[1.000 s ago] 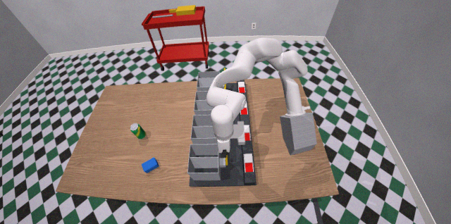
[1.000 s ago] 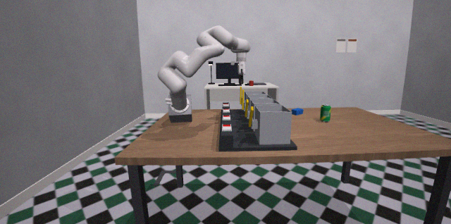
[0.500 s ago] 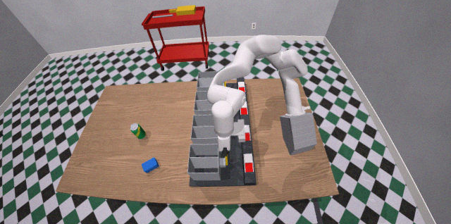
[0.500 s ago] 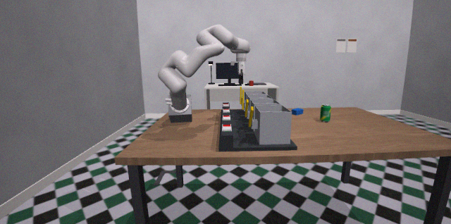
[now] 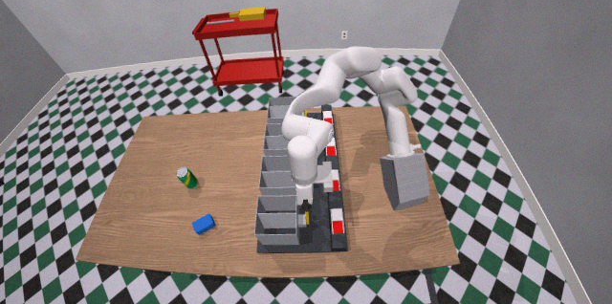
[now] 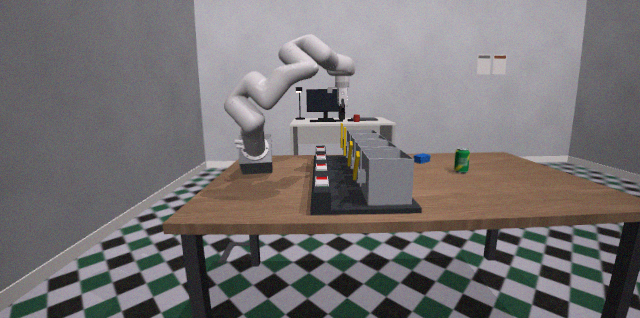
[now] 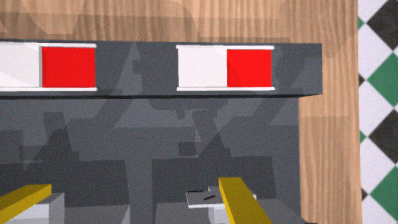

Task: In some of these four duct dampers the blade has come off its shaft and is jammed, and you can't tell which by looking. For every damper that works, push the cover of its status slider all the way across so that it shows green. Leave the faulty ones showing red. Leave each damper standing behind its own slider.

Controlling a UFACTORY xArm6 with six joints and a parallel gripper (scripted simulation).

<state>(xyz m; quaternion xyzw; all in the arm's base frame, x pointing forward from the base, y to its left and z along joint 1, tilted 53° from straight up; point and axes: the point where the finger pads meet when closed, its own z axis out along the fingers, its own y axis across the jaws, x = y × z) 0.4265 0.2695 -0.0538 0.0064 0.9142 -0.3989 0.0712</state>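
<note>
Above the dark tray (image 5: 321, 242), hand (image 5: 304, 209) part-open (holding nothing), sliders (image 7: 226, 67) showing red, yellow lever (image 7: 240, 200) below.

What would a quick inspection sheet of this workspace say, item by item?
Surface: wooden table, dark base tray near the arm.
Job's things: four grey dampers in a row with yellow levers; every visible status slider shows red.
Clutter: green can, blue block.
Tool: tool hangs above the nearest damper's lever side, fingers partly apart, holding nothing.
Cables: nothing seen.
Surroundings: red cart carrying a yellow box; desk with monitor; checkered floor.
</note>
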